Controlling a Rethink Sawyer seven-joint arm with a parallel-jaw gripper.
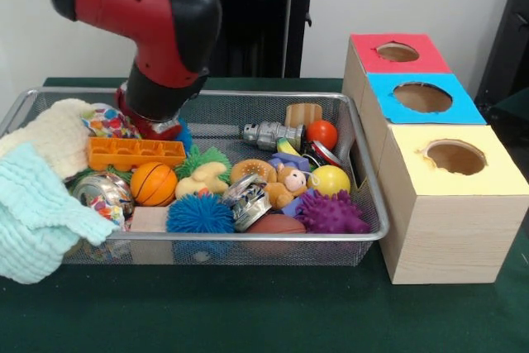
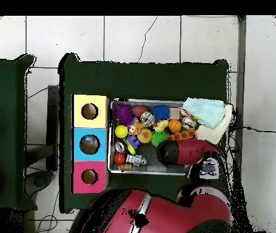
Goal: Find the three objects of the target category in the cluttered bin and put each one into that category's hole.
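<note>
The wire mesh bin (image 1: 248,238) sits on the green table, full of toys; it also shows in the overhead view (image 2: 140,172). My gripper (image 1: 164,127) reaches down into its back left corner, near an orange tray (image 1: 135,153) and a patterned ball (image 1: 109,121). The wrist hides its tip. In the overhead view the arm (image 2: 179,151) covers that part of the bin. In the bin are an orange basketball (image 1: 153,183), a blue spiky ball (image 1: 198,214), a purple spiky ball (image 1: 331,212), a yellow ball (image 1: 329,179) and a red ball (image 1: 322,132).
Three wooden boxes with holes stand right of the bin: red top (image 1: 397,54), blue top (image 1: 421,98), yellow top (image 1: 456,159). A cream cloth (image 1: 50,134) and a mint cloth (image 1: 37,212) hang over the bin's left end.
</note>
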